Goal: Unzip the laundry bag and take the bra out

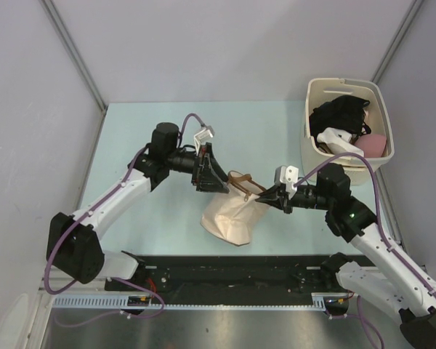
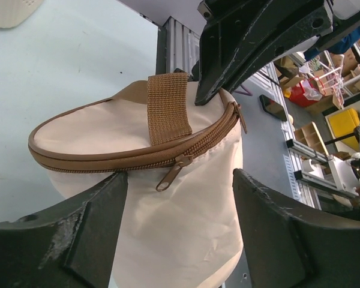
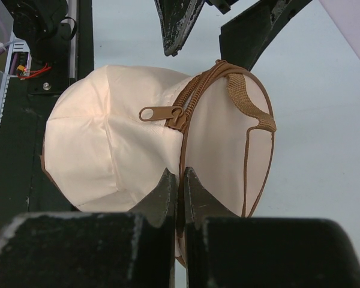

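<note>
The laundry bag (image 1: 231,217), a cream cloth drum with brown zipper trim, hangs tilted between my two grippers just above the table. My right gripper (image 3: 181,174) is shut on the bag's zipper rim; from above it (image 1: 266,200) meets the bag's right side. The zipper (image 3: 195,96) is closed and its pull tab (image 2: 170,175) hangs loose. My left gripper (image 2: 180,175) is open, with its fingers to either side of the tab and apart from it. Seen from above, the left gripper (image 1: 219,187) sits at the bag's upper left. A brown webbing handle (image 2: 168,108) crosses the lid. The bra is hidden.
A rigid cream plastic basket (image 1: 345,83) stands at the back right with dark clothing (image 1: 339,113) and a pink item (image 1: 376,145) in it. A black rail (image 1: 232,273) runs along the table's near edge below the bag. Grey walls close in both sides.
</note>
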Motion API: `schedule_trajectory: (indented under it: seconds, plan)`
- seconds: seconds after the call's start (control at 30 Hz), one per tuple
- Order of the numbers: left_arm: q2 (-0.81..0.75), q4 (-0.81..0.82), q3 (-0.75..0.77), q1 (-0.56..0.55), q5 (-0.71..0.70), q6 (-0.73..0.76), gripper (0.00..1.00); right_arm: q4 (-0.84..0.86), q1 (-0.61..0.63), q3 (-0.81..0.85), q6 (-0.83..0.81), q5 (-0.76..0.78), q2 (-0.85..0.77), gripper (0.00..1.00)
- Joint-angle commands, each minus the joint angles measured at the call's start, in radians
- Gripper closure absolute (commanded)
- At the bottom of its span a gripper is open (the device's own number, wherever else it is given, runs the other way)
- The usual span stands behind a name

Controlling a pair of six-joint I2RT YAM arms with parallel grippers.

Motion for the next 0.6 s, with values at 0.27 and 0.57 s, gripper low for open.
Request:
schedule_trajectory:
  seconds: [0.27,0.57]
  plan:
    - [-0.001,0.015,0.032,-0.012,0.065,0.018,0.55,0.092,-0.019,0.012,0.0,-0.007,0.025,1.0]
    - [0.006,-0.063,0.094,-0.01,-0.033,0.047,0.8,0.088,-0.024,0.012,0.003,0.002,0.021,1.0]
